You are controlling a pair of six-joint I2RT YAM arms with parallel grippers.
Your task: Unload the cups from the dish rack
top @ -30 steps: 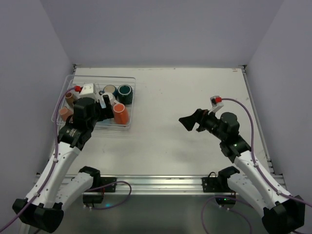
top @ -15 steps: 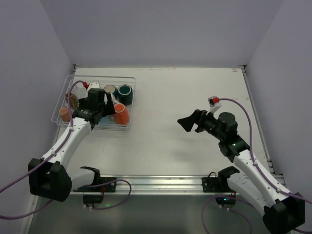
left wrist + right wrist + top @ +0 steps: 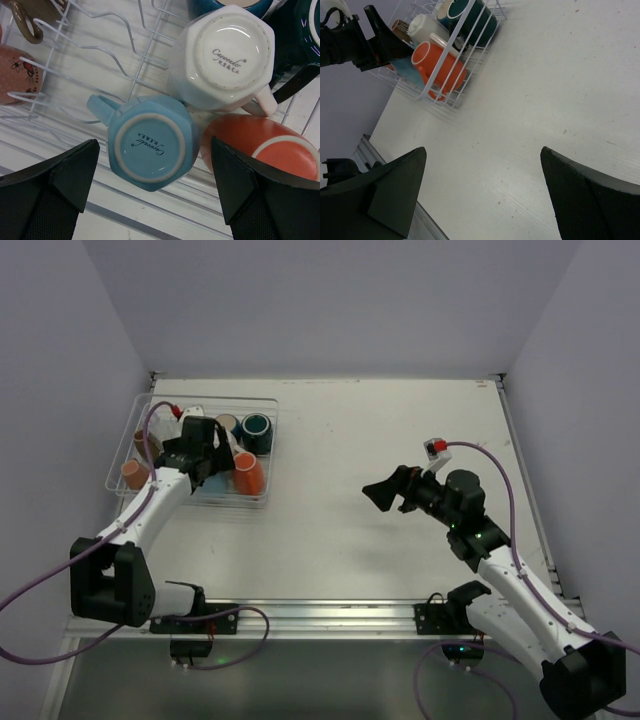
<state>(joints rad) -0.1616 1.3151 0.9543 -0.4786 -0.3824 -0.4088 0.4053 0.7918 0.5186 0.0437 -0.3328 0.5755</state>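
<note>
The dish rack [image 3: 272,408] stands at the table's far left and holds several cups. From the left wrist I look down on an upturned light blue cup [image 3: 150,135], an upturned white cup [image 3: 227,55], an orange cup [image 3: 272,150] on its side, dark teal cups [image 3: 305,30], a pink cup [image 3: 15,72] and a brown mug [image 3: 30,20]. My left gripper [image 3: 155,150] hangs open above the rack, its fingers either side of the light blue cup without touching it. My right gripper [image 3: 380,492] is open over bare table, right of centre, with nothing in it.
The white table [image 3: 400,430] is walled at the back and on both sides. A metal rail [image 3: 320,615] runs along the near edge. In the right wrist view the rack [image 3: 465,35] and the orange cup [image 3: 437,65] lie far off at the upper left.
My left arm has come down, lowering its open gripper over the rack, toward the cups. The right gripper has stayed in place. No cup has moved.
</note>
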